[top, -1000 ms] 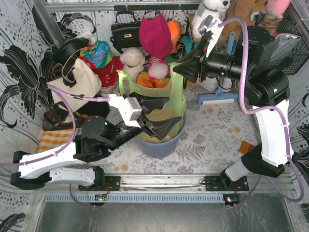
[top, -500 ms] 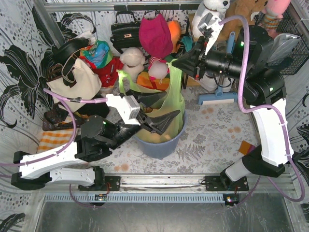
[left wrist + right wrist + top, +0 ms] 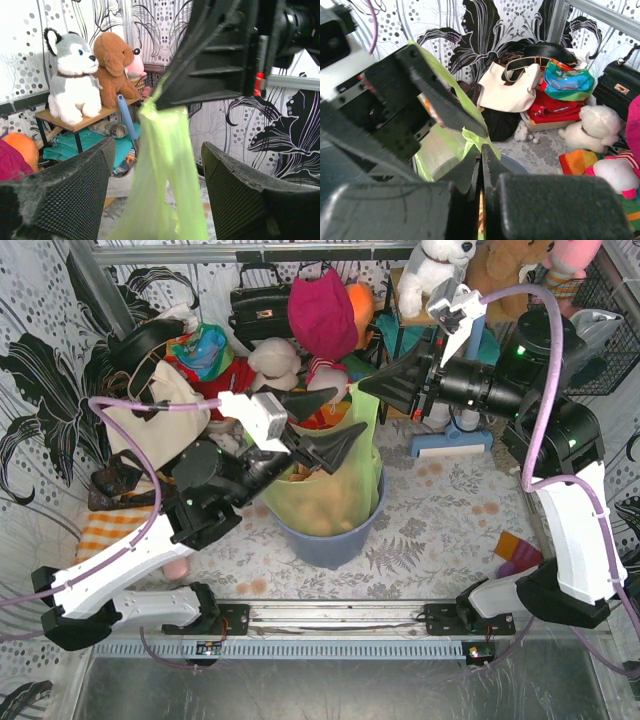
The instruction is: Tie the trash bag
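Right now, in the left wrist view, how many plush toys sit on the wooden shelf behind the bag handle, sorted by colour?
Grey-and-white husky plush: 1
Brown dog plush: 1
Pink plush, mostly hidden behind the brown one: 1
Total on the shelf: 3

Overhead view from behind; both wrist views close on the same trash bag (image 3: pixel 165 150).

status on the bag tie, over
Right gripper shut on a strip of the trash bag, held taut. Left gripper open, straddling that strip, not gripping. Bag sits in bin; nothing in the way.
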Action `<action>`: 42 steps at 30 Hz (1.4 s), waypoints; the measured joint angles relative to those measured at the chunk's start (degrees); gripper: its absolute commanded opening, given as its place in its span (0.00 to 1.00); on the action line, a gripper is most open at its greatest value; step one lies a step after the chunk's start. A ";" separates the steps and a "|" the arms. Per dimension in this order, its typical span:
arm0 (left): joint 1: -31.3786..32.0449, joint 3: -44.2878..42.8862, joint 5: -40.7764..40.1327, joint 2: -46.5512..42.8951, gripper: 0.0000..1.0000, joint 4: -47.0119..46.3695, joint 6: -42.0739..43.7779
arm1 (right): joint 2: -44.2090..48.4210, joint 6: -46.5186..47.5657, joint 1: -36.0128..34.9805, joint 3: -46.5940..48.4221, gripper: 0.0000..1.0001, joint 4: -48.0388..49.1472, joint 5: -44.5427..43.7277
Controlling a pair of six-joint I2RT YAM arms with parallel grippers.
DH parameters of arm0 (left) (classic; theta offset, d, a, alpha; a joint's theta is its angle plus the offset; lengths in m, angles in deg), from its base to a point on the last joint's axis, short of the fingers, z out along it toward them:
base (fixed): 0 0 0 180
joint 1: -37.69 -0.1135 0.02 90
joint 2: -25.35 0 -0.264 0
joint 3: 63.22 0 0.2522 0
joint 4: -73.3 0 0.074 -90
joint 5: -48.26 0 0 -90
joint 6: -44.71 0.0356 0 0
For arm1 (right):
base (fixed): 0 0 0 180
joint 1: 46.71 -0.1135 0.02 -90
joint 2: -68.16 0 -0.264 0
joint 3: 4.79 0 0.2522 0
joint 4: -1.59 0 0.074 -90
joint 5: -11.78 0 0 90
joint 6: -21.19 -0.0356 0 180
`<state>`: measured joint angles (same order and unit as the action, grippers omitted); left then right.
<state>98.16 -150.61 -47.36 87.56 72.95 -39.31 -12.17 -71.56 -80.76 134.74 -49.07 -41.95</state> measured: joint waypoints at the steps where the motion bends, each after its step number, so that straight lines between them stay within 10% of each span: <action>1: -1.44 -0.61 1.81 0.35 0.78 0.07 -0.48 | 0.42 -0.33 0.00 -0.50 0.00 0.55 0.42; 17: -13.29 -6.99 30.05 7.85 0.64 -0.52 -10.82 | 3.65 -3.93 0.00 -7.06 0.00 7.69 4.96; 35: -13.68 -6.99 32.37 7.74 0.42 -7.06 -16.59 | 4.79 -4.15 0.00 -8.15 0.00 9.11 5.99; 42: -13.70 -6.99 32.20 7.74 0.48 -6.95 -16.74 | 5.33 -4.17 0.00 -8.72 0.00 9.35 5.99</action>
<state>84.45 -157.60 -15.17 95.30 66.00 -56.05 -6.84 -75.73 -80.76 126.02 -39.72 -35.96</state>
